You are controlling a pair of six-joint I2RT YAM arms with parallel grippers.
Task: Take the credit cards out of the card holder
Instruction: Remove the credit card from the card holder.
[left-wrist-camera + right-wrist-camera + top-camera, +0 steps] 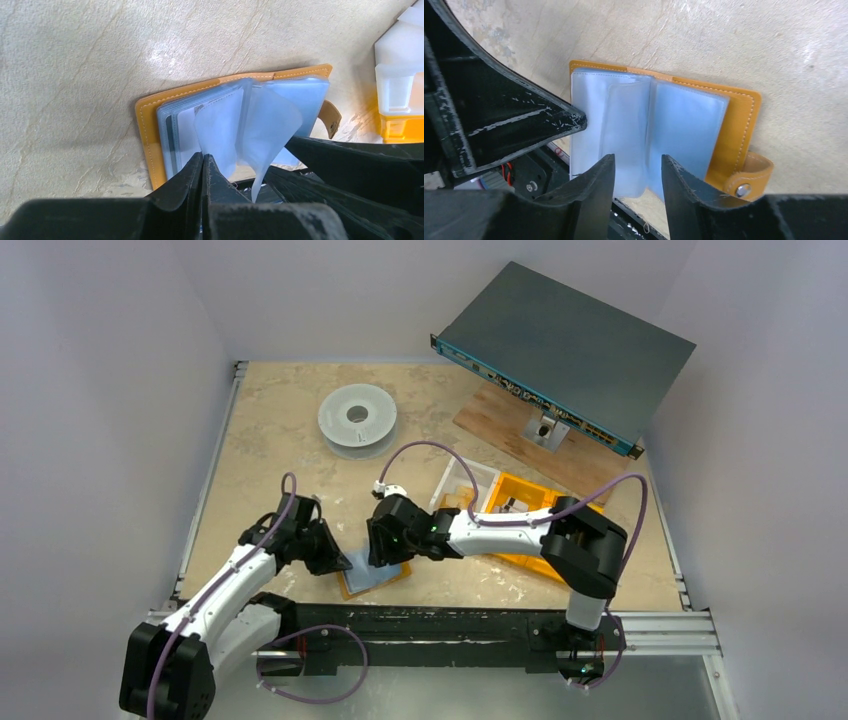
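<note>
Your holder is lying open at the table's near edge. Your left gripper is pinching tight on a sleeve, likely steadying it, while your right gripper is straddling another, part-open and empty.

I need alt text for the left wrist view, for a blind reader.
An open mustard-orange card holder lies on a beige table, its clear plastic sleeves fanned upward. The left gripper is shut, its tips at the lower edge of one sleeve; the right gripper reaches in from the right.
</note>
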